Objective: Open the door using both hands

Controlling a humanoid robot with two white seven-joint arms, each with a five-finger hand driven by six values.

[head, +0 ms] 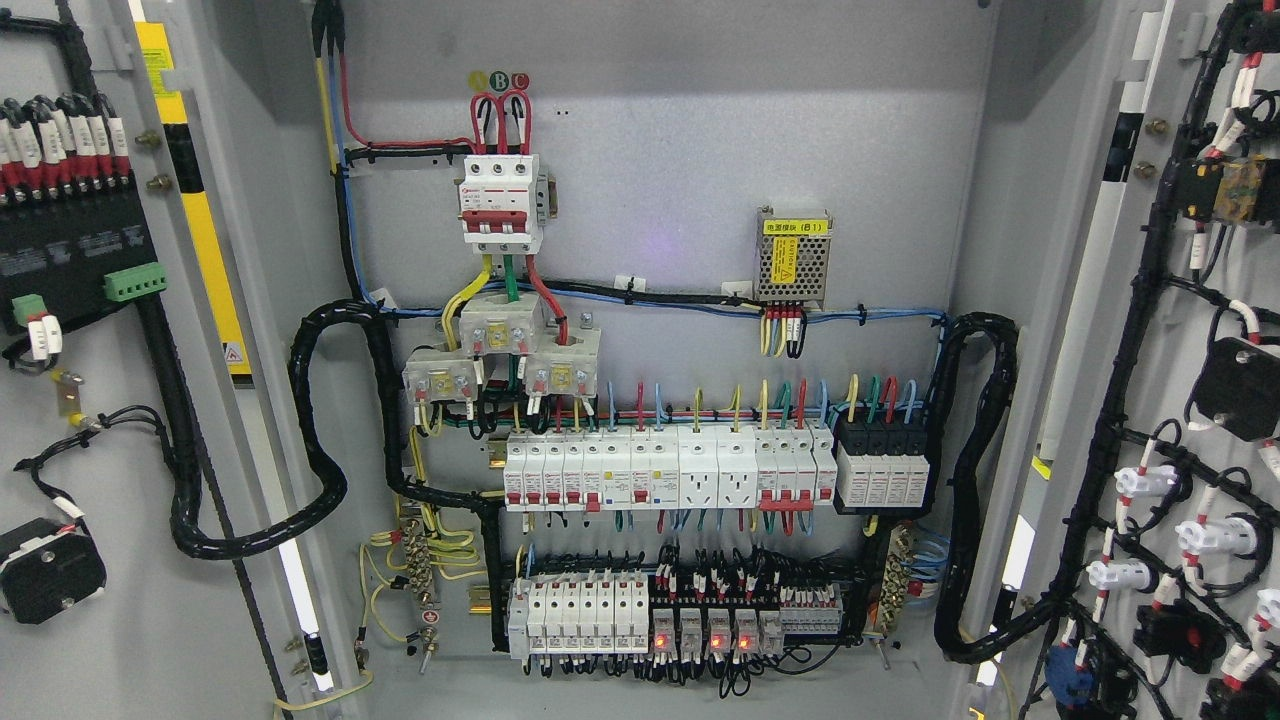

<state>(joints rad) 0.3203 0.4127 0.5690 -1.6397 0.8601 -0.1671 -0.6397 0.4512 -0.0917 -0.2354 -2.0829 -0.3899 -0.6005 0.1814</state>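
A grey electrical cabinet fills the head view with both doors swung wide. The left door stands at the picture's left, its inner face carrying black modules, green connectors and wiring. The right door stands at the right, its inner face covered with black cable looms and white switch backs. Between them the back panel is exposed. Neither of my hands nor any arm shows in the picture.
On the back panel sit a red and white main breaker, a small meshed power supply, a row of white breakers and a lower row of relays with red lights. Thick black cable looms curve to each door.
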